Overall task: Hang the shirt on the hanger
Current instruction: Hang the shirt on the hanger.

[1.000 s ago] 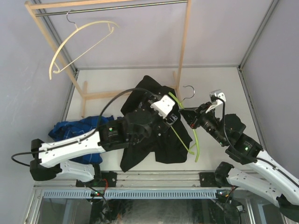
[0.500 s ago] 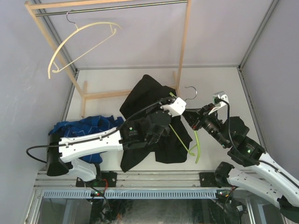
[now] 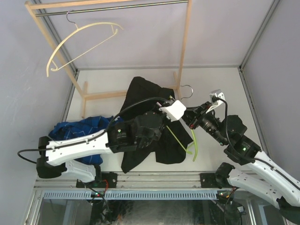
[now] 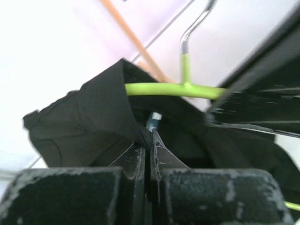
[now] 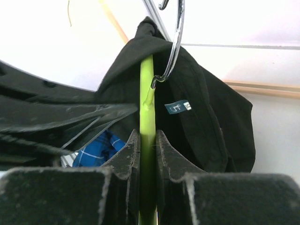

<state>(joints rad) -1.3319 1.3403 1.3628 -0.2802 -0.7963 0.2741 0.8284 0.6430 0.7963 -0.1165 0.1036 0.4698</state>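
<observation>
The black shirt (image 3: 140, 96) lies crumpled mid-table, its upper part draped over one arm of the lime-green hanger (image 3: 194, 140). My left gripper (image 3: 174, 104) is shut, pinching a fold of the shirt (image 4: 84, 122) just below the hanger's arm (image 4: 173, 89), which runs in under the cloth. My right gripper (image 3: 188, 117) is shut on the hanger's green bar (image 5: 146, 93), close under the silver hook (image 5: 176, 42). The shirt (image 5: 211, 117) hangs around that bar, its collar label (image 5: 178, 107) showing.
A blue plaid shirt (image 3: 79, 129) lies at the left, under my left arm. A wooden rack (image 3: 183, 47) stands at the back, with a cream hanger (image 3: 79, 37) on its rail. Grey walls close in both sides.
My left gripper has shut on a fold of the shirt by the hanger. The shirt's top edge has shifted a little to the left, and the hanger with it.
</observation>
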